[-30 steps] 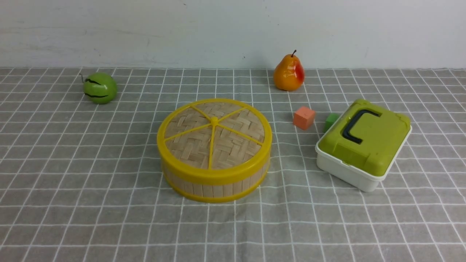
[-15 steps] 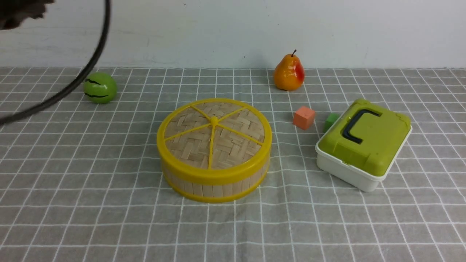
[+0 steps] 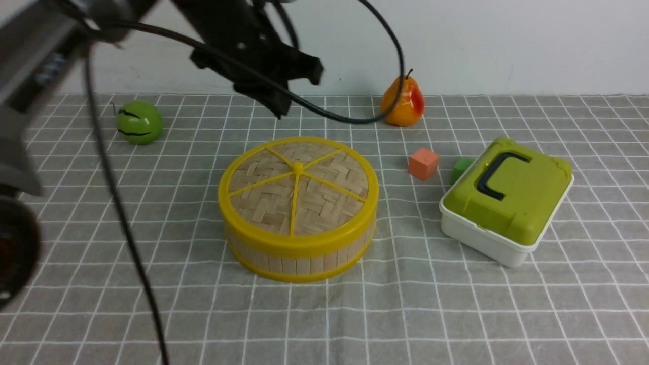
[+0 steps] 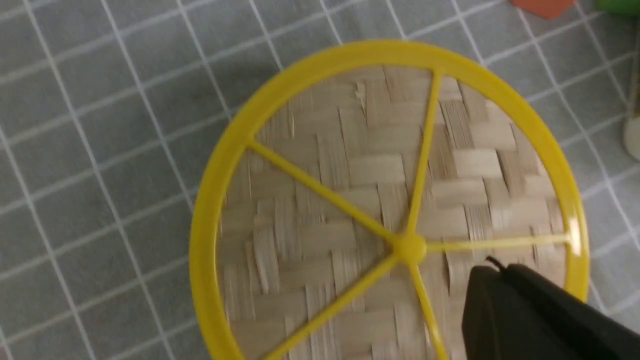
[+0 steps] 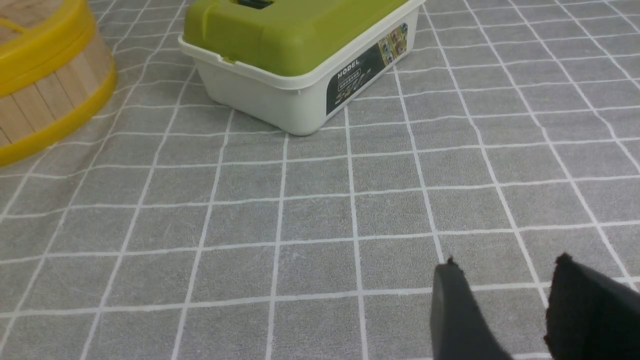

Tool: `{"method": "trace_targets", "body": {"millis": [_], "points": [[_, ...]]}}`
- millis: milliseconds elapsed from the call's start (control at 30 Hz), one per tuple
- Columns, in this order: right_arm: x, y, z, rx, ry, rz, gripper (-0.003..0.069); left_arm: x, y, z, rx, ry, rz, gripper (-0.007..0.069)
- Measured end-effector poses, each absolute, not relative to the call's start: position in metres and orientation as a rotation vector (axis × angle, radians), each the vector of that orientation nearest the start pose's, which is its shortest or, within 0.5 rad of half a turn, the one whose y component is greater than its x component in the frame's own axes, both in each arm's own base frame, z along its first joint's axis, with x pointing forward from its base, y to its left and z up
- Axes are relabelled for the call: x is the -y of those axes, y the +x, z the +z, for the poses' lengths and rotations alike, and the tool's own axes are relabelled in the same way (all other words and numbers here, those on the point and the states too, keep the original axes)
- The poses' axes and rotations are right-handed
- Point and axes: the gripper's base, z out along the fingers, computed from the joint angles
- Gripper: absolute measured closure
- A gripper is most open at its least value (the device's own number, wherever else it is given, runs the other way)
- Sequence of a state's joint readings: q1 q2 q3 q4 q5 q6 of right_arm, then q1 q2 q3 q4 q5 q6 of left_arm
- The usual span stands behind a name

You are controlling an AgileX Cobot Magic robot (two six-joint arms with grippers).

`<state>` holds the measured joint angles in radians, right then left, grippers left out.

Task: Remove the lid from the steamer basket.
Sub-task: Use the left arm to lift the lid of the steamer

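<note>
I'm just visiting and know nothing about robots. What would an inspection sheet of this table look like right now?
Surface: grey checked cloth, lying flat.
Job's things: lid sits closed on steamer basket, mid-table.
Clutter: green fruit, pear, orange cube, green cube, white box with green top; all apart from the basket.
Grippers: left fingers above the lid, not touching, open or shut unclear; right fingers open, empty, low over bare cloth.
Cables: black cable loops from the left arm, passing in front of the pear.
Surroundings: plain white wall behind.
</note>
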<state>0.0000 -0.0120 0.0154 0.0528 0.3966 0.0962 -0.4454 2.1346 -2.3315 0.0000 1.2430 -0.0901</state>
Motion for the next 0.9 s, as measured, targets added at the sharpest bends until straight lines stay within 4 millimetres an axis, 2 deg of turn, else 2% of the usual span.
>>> {"method": "trace_targets", "body": {"millis": [100, 167, 300, 333, 367, 400, 433, 500, 733, 900], "points": [[-0.002, 0.052, 0.173, -1.881, 0.122, 0.118, 0.0417, 0.227, 0.427, 0.346, -2.494, 0.465, -0.165, 0.0631], [-0.002, 0.052, 0.173, -1.881, 0.122, 0.118, 0.0417, 0.233, 0.427, 0.34, -2.501, 0.476, -0.156, 0.062], [-0.002, 0.052, 0.173, -1.881, 0.122, 0.118, 0.0417, 0.234, 0.427, 0.321, -2.563, 0.465, -0.108, 0.0464], [-0.002, 0.052, 0.173, -1.881, 0.122, 0.118, 0.0417, 0.233, 0.427, 0.32, -2.564, 0.46, -0.1, 0.0456], [-0.002, 0.052, 0.173, -1.881, 0.122, 0.118, 0.0417, 0.231, 0.426, 0.316, -2.579, 0.453, -0.067, 0.0391], [-0.002, 0.052, 0.173, -1.881, 0.122, 0.118, 0.0417, 0.231, 0.426, 0.316, -2.581, 0.452, -0.067, 0.0384], [-0.002, 0.052, 0.173, -1.881, 0.122, 0.118, 0.0417, 0.228, 0.425, 0.312, -2.597, 0.445, -0.044, 0.033], [-0.002, 0.052, 0.173, -1.881, 0.122, 0.118, 0.0417, 0.228, 0.425, 0.307, -2.61, 0.445, -0.027, 0.0305], [-0.002, 0.052, 0.173, -1.881, 0.122, 0.118, 0.0417, 0.228, 0.435, 0.278, -2.654, 0.45, 0.071, 0.03], [-0.002, 0.052, 0.173, -1.881, 0.122, 0.118, 0.0417, 0.228, 0.436, 0.273, -2.666, 0.433, 0.071, 0.0347]]}}
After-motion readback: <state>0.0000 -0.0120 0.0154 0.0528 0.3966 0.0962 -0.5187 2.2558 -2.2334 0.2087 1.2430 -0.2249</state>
